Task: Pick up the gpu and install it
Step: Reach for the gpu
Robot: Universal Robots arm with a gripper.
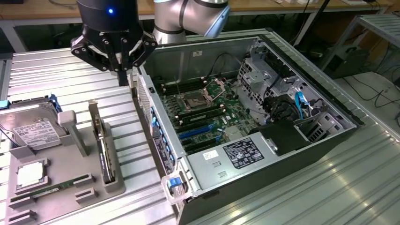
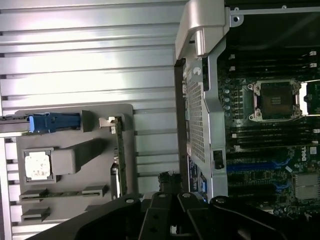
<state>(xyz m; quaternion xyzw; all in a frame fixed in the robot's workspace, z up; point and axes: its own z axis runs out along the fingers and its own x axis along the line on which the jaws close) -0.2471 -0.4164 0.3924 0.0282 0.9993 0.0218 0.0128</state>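
Gpu (image 1: pixel 102 140) stands on edge in a slot of the grey holder (image 1: pixel 81 140), untouched, with its long side running along the holder edge nearest the computer case (image 1: pixel 250 187). In the wrist view the same card (image 2: pixel 119 160) shows as a thin strip at that edge of the holder. Beside it in the holder are a raised grey block, then the silver hard drive (image 1: pixel 31 131) with its white label, a square processor chip (image 1: pixel 30 174) and a narrow green memory stick (image 1: pixel 53 190) standing on edge towards the holder's near end.

The holder lies on the ribbed metal tabletop (image 1: pixel 69 79), by the tabletop's edge on the exterior view's left. The open case lies just beside it, towards the exterior view's right. Inside the case are the green motherboard (image 1: pixel 218 117) with its bare processor socket (image 1: pixel 194 101), blue expansion slots (image 1: pixel 196 131) and a labelled power supply (image 1: pixel 244 152).

The gripper (image 1: pixel 123 82) hangs above the strip of tabletop between holder and case, close to the case's far corner. Its claw is closed with the fingers pressed together and nothing between them. It is well apart from the gpu.
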